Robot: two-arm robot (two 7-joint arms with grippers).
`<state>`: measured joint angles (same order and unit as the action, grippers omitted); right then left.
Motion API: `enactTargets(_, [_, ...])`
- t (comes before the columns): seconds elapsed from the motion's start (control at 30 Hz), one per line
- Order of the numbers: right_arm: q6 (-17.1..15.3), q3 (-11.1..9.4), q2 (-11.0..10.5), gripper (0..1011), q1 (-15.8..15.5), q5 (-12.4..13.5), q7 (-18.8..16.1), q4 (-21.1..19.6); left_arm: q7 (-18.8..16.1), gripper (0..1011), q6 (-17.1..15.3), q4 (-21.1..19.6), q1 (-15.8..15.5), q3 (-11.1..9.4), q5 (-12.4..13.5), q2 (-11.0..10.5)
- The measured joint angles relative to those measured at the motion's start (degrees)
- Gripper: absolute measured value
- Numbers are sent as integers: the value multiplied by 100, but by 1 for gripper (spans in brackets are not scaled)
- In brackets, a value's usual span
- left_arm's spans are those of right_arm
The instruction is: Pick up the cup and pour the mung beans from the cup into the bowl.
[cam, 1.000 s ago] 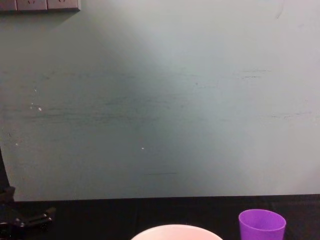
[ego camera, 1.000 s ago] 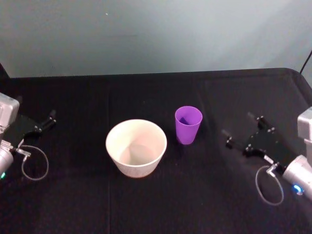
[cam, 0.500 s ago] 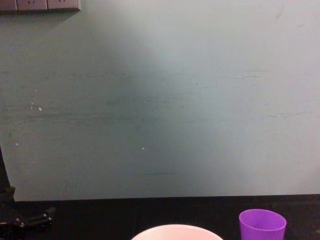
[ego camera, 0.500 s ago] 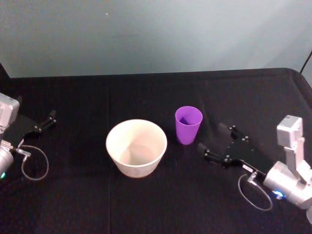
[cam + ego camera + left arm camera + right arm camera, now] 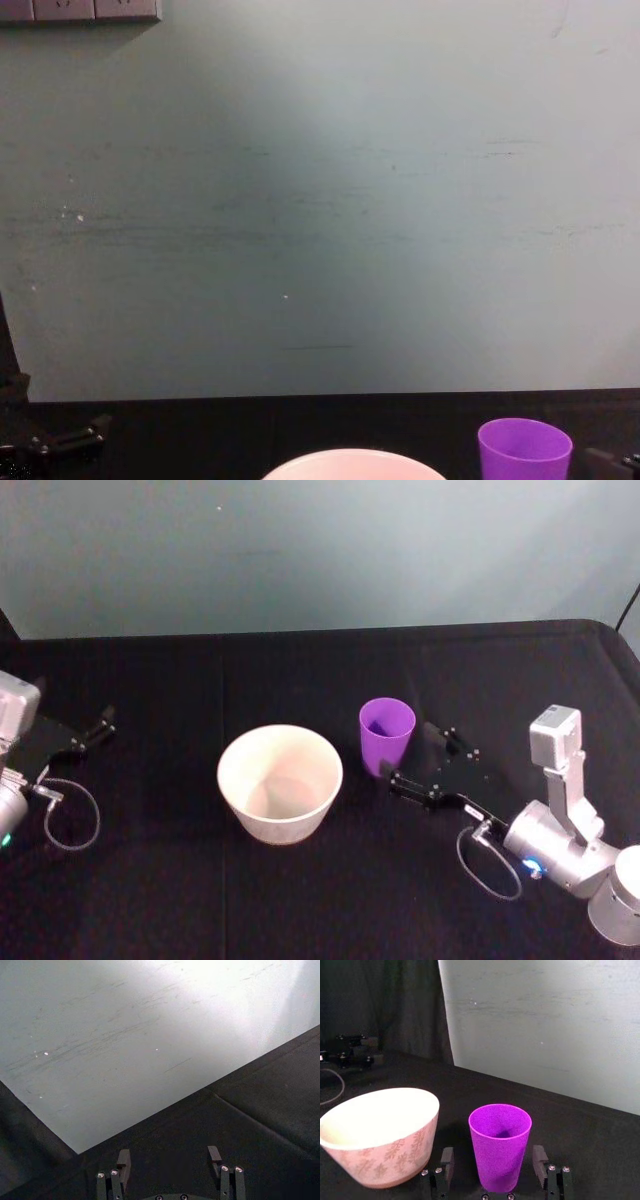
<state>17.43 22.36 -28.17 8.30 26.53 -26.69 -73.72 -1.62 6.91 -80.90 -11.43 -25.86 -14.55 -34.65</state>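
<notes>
On the black cloth tabletop stands a wide round bowl with a smooth pale rim and a leaf-patterned wall. Just right of the bowl is the smooth, tapered purple cup, upright between the spread fingers of the right tool, which do not touch it. Well left of the bowl, the left tool rests spread.

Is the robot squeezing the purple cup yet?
No, the right gripper is open, with gaps between its fingers and the cup.

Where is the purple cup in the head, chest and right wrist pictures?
Head view: cup right of centre, beside the bowl.
Chest view: cup at the bottom right.
Right wrist view: cup close up, between the open fingers of the right gripper.
Shared landmark: the bowl beside the cup.
</notes>
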Motion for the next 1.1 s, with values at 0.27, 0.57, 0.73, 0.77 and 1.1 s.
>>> enactTargets(0.27, [-7,-60,279,1003,126,-221,130,146,0,1000,0,0,0,0,0,0])
enactTargets(0.57, [-115,-129,448,1003,251,-338,158,294,0,1000,0,0,0,0,0,0])
enactTargets(0.73, [-174,-163,520,1003,318,-360,101,371,0,1000,0,0,0,0,0,0])
enactTargets(0.77, [-183,-172,543,1003,336,-370,82,395,0,1000,0,0,0,0,0,0])
enactTargets(1.1, [-289,-249,695,1003,425,-386,-102,526,0,1000,0,0,0,0,0,0])
